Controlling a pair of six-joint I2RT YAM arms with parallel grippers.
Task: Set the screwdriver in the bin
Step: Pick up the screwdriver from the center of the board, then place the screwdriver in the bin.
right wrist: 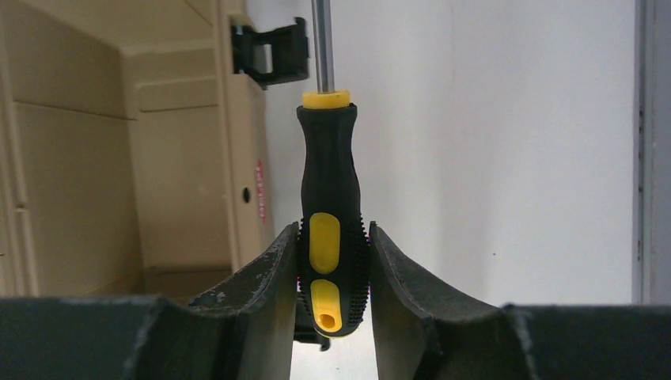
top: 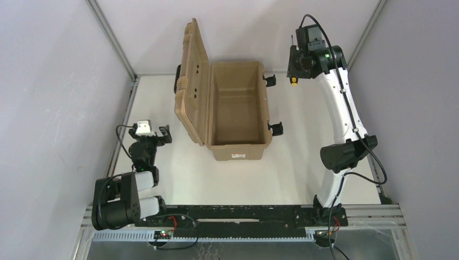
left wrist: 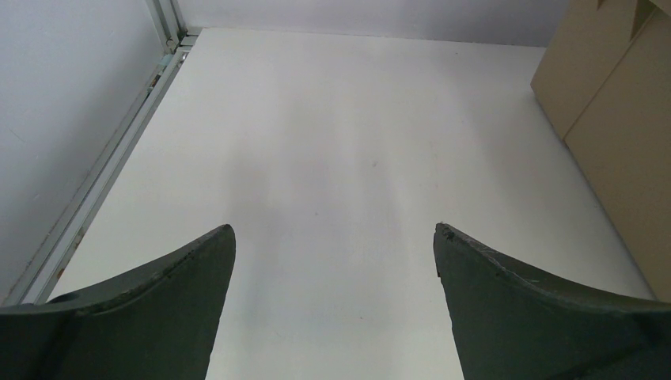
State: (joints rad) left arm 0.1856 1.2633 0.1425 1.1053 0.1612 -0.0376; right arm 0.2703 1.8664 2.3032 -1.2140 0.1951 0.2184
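Note:
My right gripper (right wrist: 333, 231) is shut on the rear of the screwdriver's (right wrist: 329, 170) yellow-and-black handle, with the thin metal shaft pointing up the right wrist view. In the top view this right gripper (top: 295, 67) hangs raised just right of the bin's far right corner, a yellow bit of the screwdriver (top: 294, 82) showing below it. The bin (top: 236, 151) is a tan case in the middle of the table, its ribbed lid (top: 192, 81) standing open on the left side. In the right wrist view the bin's (right wrist: 79, 158) wall fills the left. My left gripper (top: 164, 134) is open and holds nothing, left of the bin.
Black latches (top: 276, 129) stick out of the bin's right side, one of these latches (right wrist: 273, 51) close to the screwdriver's shaft. A metal frame rail (top: 122, 135) runs along the table's left edge. Bare white table (left wrist: 332, 142) lies under the left gripper (left wrist: 334, 233).

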